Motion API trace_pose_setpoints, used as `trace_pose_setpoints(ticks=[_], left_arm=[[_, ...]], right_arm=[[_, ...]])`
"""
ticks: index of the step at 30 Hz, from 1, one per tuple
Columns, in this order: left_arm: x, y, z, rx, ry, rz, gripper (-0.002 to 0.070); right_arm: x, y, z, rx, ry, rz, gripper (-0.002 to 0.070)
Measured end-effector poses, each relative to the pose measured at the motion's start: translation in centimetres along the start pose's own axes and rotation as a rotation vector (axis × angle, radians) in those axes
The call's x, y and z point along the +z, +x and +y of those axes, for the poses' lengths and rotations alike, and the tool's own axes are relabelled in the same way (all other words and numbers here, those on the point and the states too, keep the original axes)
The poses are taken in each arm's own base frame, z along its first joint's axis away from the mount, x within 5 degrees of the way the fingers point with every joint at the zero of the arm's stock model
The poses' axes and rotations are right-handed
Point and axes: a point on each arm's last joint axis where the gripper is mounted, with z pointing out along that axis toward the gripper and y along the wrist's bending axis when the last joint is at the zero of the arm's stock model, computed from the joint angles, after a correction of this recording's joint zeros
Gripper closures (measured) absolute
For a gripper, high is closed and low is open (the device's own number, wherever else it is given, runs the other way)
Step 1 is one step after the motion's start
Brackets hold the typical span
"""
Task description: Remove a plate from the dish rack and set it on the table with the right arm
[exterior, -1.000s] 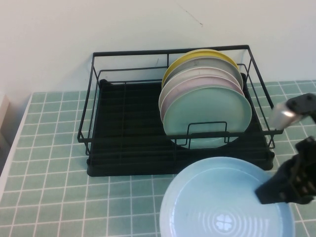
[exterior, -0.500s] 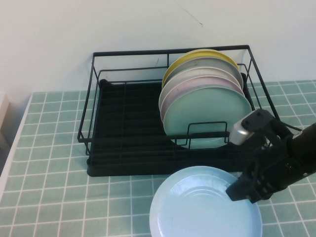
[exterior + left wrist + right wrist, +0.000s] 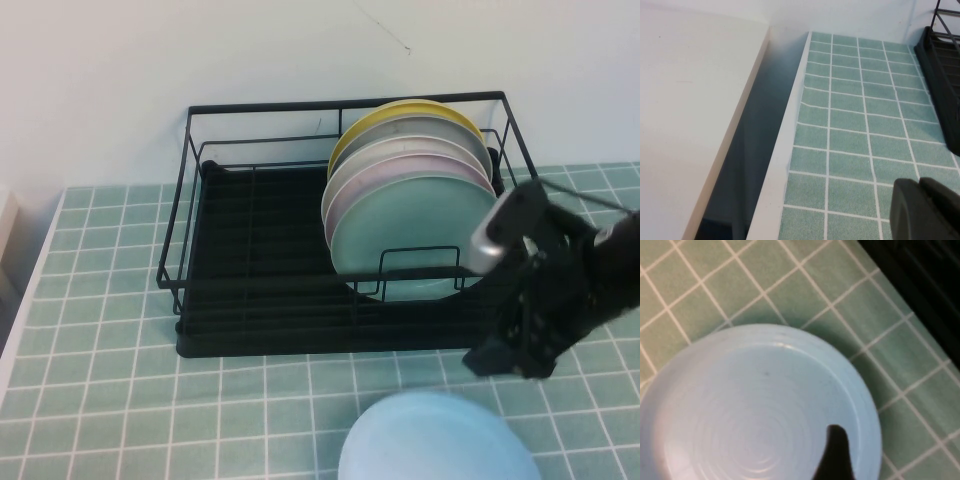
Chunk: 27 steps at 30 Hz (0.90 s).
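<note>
The right pincer [image 3: 510, 355] hangs above the worktop [image 3: 110, 330] just in front of the dish rack's near right corner, clear of the plate. Whether its fingers are open or shut cannot be told — in the right wrist view only one dark fingertip [image 3: 835, 455] shows, over the plate's rim. It has hold of nothing that can be seen. The right arm [image 3: 570, 270], black with a silver-grey part near the wrist, reaches in from the right edge and crosses in front of the rack's right end.

The pale blue plate [image 3: 440, 440] is in the air above the green tiles at the near edge of the high view, in front of the dish rack [image 3: 260, 290] and apart from it, a little to the left of the pincer. In the right wrist view the plate [image 3: 755, 405] is face up, with faint rings in its middle and tiles showing around it.

In the rack's right half a row of plates stands on edge: a mint-green one [image 3: 415, 235] in front, a pink one [image 3: 365, 175] behind it, then others back to a yellow one [image 3: 400, 110].

The left pincer [image 3: 927, 210] shows only as a dark shape in the left wrist view — open or shut, I cannot tell — over the worktop near its left edge, the rack's end [image 3: 942, 75] off to one side.
</note>
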Motion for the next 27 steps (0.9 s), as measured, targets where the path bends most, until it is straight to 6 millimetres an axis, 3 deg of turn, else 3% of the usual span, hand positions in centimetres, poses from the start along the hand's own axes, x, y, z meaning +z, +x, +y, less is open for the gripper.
trace_pose_setpoints(ticks=[3,8,11,16,20,23,27], left_arm=[[0.0,0.0,0.0,0.000,0.000,0.000,0.0678],[0.0,0.0,0.0,0.000,0.000,0.000,0.0678],[0.0,0.0,0.0,0.000,0.000,0.000,0.0678],[0.0,0.0,0.0,0.000,0.000,0.000,0.0678],[0.0,0.0,0.0,0.000,0.000,0.000,0.0678],[0.0,0.0,0.0,0.000,0.000,0.002,0.0678],[0.0,0.0,0.0,0.000,0.000,0.002,0.0678]], right_arm=[[-1.8,-1.3,-0.4,0.002,0.026,0.051,0.0191],[-6.5,-3.2,0.6,0.031,0.051,0.079,0.0521],[-9.5,-3.5,2.3,0.016,0.065,-0.018,0.0630],[-14.4,-2.9,6.3,-0.043,0.098,-0.303,0.0670],[-17.8,-1.0,9.7,-0.111,0.140,-0.530,0.0676],[-19.0,0.9,11.4,-0.143,0.177,-0.601,0.0677],[-19.0,3.3,12.8,-0.164,0.195,-0.621,0.0678]])
